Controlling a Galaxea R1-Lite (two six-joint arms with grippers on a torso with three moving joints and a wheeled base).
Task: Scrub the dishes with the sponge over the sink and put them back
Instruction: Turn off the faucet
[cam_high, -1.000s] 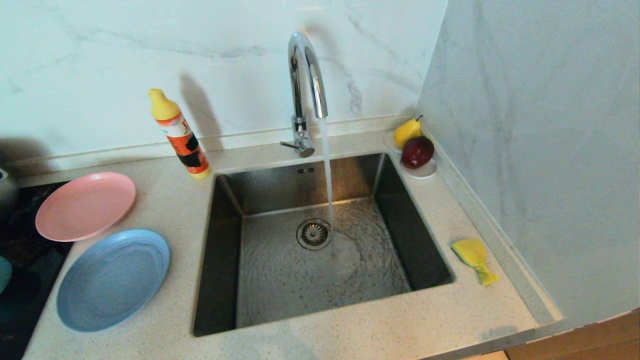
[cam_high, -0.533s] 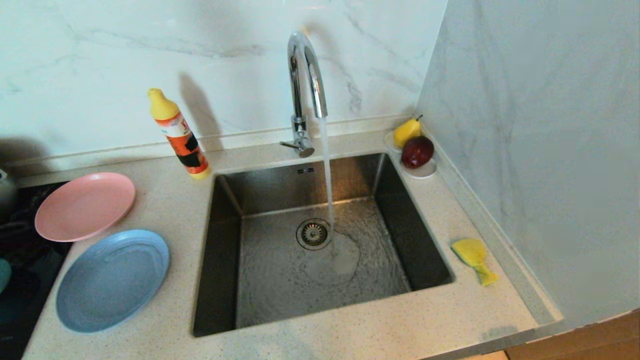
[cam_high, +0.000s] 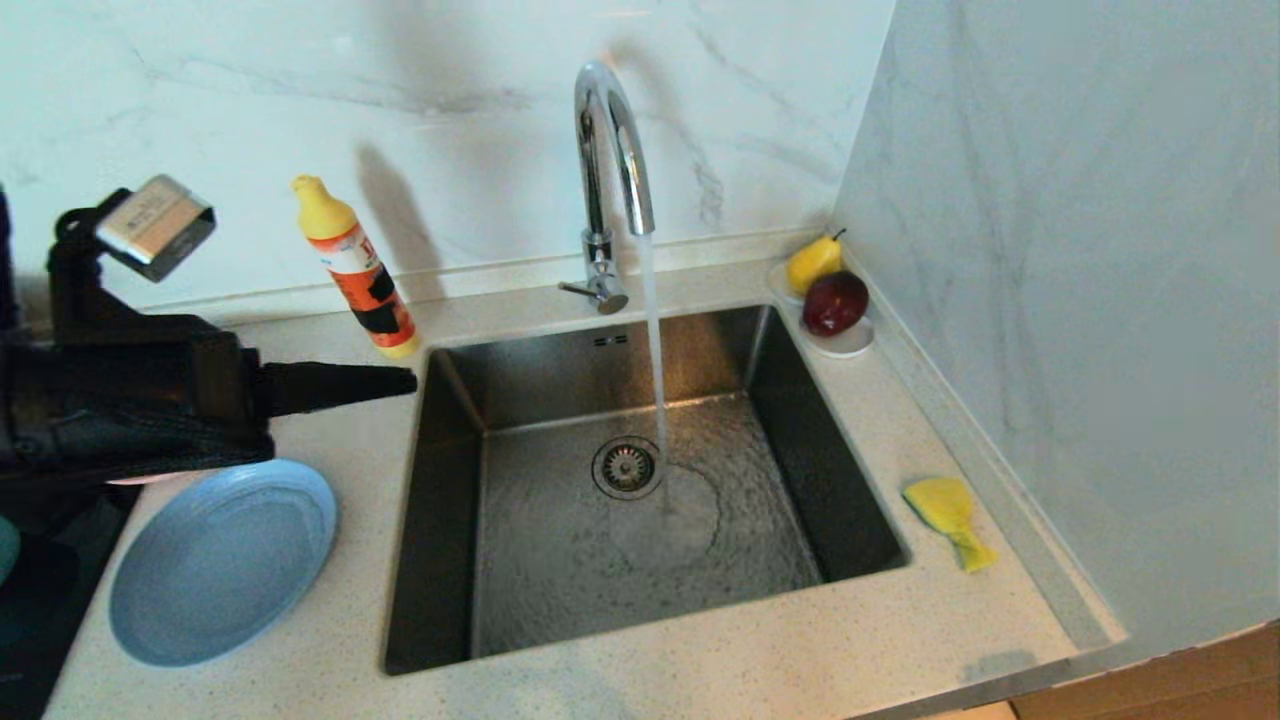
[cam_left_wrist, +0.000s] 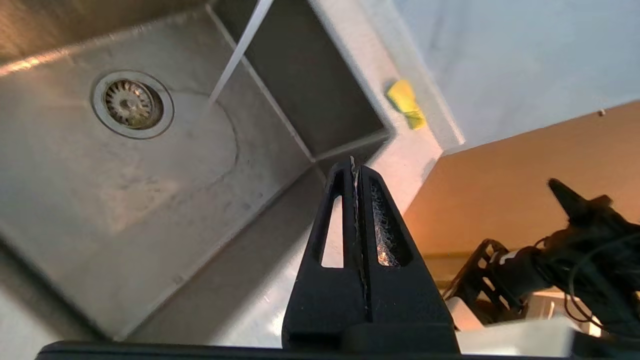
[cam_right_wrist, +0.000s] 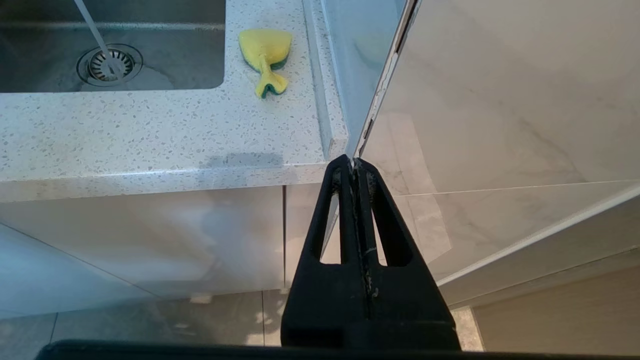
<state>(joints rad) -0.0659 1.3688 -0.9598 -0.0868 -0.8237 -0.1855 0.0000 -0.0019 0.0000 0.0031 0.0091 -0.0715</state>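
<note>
At the left edge of the head frame, the black left gripper (cam_high: 405, 380) juts level toward the square dark steel sink (cam_high: 440, 600), fingers pressed together, grasping nothing. Below it lies the smooth light blue round plate (cam_high: 222, 560) on the speckled stone counter (cam_high: 700, 660). Water streams from the curved chrome tap (cam_high: 612, 130) beside the round drain strainer (cam_high: 627, 467). Lower right, the crumpled yellow sponge (cam_high: 948, 518) rests near the wall. Low before the cabinet, the right gripper (cam_right_wrist: 354, 162) hangs clenched, empty.
</note>
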